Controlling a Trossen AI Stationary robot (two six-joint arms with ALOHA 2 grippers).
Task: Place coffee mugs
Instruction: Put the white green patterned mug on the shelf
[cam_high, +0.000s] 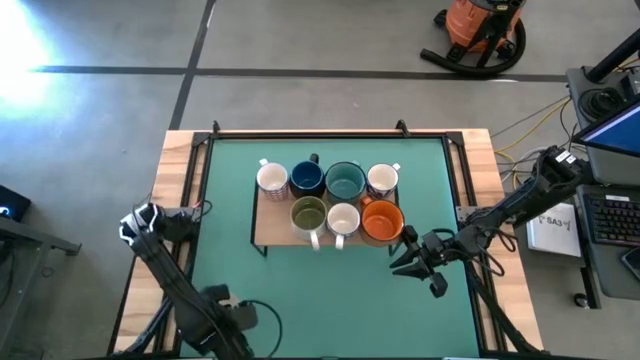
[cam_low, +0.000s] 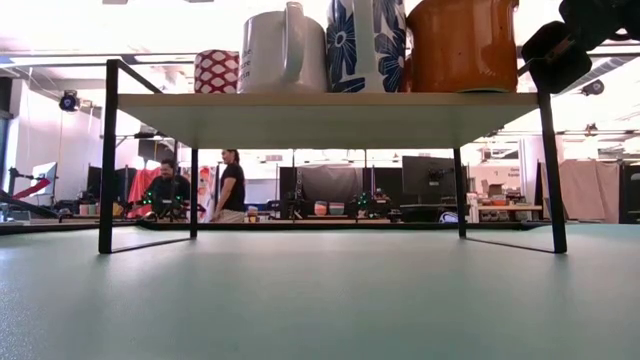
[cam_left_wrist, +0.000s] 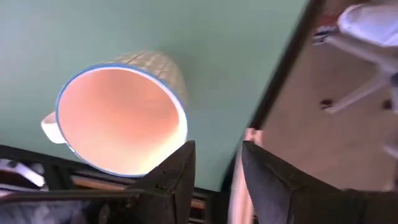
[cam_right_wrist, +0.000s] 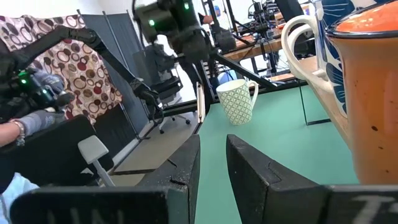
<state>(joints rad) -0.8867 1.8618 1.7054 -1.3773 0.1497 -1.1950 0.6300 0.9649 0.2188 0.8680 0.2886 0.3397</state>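
Green table mat (cam_high: 330, 280), frame centre: seven mugs crowd the shelf (cam_high: 268, 228). Eighth, patterned mug (cam_left_wrist: 121, 112) stands near left gripper (cam_left_wrist: 216, 165), fingers parted, empty. Right gripper (cam_high: 415, 262), parted, empty, beside orange mug (cam_high: 381, 220). Ceramic: rigid, slick, breakable; grip rim wall

Almost nothing readable anywhere, honestly. The cream mug (cam_low: 283, 48) at the top of the low view has some dark print on its side, but it's too small and blurry to make out any letters.

Left tool (cam_left_wrist: 216, 177) low at table's left edge, fingers parted, right tool (cam_high: 412, 262) right of centre, fingers parted
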